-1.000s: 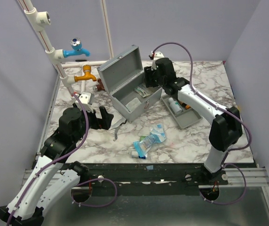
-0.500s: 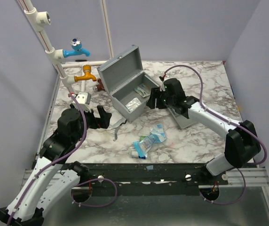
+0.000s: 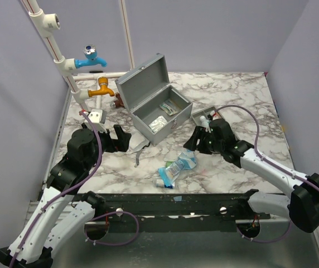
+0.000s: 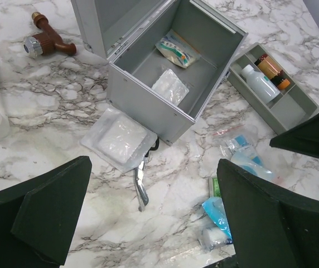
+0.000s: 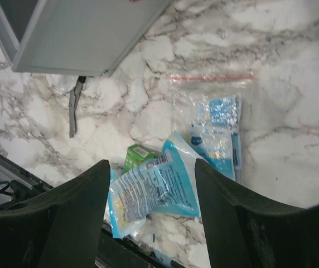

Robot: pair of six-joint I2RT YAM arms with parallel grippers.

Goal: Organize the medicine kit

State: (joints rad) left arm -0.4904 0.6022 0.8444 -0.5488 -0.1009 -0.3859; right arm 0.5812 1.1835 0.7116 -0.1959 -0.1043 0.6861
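Showing your grey metal rectangular medicine kit [image 3: 154, 109] with its lid raised, at the rear centre of the marble table [image 3: 243, 95], two packets inside. Its grey compartmented tray [image 4: 271, 92] sits just beside it on the right, holding small bottles. Your right gripper [image 5: 151, 184] hangs with fingers spread and nothing between them, above crinkled blue-and-white plastic packets [image 3: 177, 166]. Your left gripper [image 4: 154, 167] stands wide and empty near grey scissors [image 4: 141, 181] and a flat white pouch [image 4: 117, 139], both at the kit's front wall.

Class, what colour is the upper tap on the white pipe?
Blue; the tap shows best in the top external view.
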